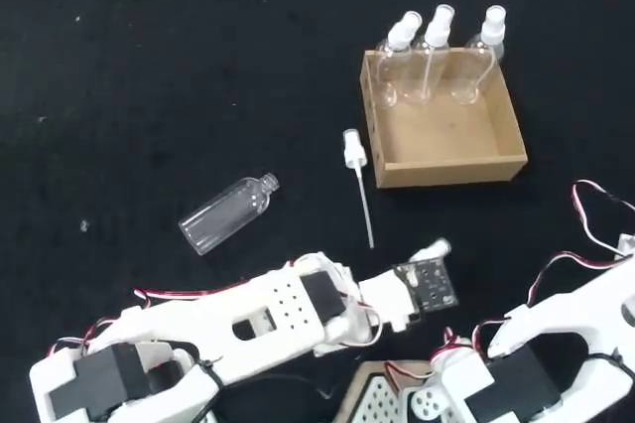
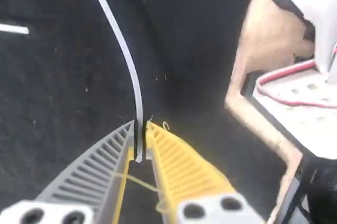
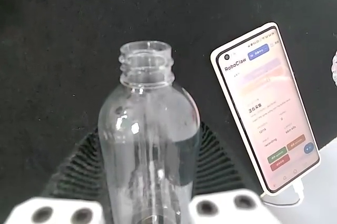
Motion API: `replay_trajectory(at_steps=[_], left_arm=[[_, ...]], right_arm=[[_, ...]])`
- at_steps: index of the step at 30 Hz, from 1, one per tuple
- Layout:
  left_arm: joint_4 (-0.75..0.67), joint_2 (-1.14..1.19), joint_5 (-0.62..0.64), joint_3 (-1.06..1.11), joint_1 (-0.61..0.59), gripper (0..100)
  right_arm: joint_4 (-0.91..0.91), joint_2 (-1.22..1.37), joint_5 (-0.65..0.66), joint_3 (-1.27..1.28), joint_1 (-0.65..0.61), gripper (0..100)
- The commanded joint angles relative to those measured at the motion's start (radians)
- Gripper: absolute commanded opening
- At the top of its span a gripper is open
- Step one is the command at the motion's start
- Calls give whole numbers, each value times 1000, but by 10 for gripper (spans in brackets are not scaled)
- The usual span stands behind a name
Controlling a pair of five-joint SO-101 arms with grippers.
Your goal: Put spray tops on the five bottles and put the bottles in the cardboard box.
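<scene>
Ribbed left gripper (image 2: pixel 139 129) pinched on thin white dip tube (image 2: pixel 124 50); right gripper (image 3: pixel 150 148) clamped round clear, thread-necked, uncapped bottle (image 3: pixel 146 77).

The black counter (image 1: pixel 149 75) carries a cardboard box (image 1: pixel 451 160) well beyond the left jaws, a spray top (image 1: pixel 354 155) whose tube lies between those jaws, and an uncapped bottle (image 1: pixel 230 210) on its side nearby.
</scene>
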Motion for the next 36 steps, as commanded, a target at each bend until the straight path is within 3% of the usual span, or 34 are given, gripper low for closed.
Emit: replay_trajectory(at_steps=[1, 4, 9, 13, 17, 20, 24, 28, 33, 36], left_arm=[[95, -12, 0, -15, -51, 29], [196, -48, -34, 4, -114, 29], [400, -212, -229, 70, -259, 30], [595, -364, -407, 70, -461, 30], [623, -439, -534, 79, -656, 30], [628, -431, -574, 79, -699, 90], [586, -407, -572, 74, -696, 279], [479, -396, -503, 1, -693, 255], [322, -385, -241, -94, -598, 217], [272, -288, -218, -117, -544, 217]], right_arm=[[-20, -2, 12, -36, 15, 12], [-20, -2, 12, -36, 15, 12], [-17, -2, 12, -36, 15, 12], [-15, -2, 12, -36, 12, 12], [-14, -2, 6, -36, 8, 12], [-14, -2, 6, -36, 6, 12], [-14, -2, 12, -36, 14, 12], [-14, -2, 12, -36, 15, 12], [-14, -2, 12, -36, 9, 12], [-14, -2, 12, -36, 8, 12]])
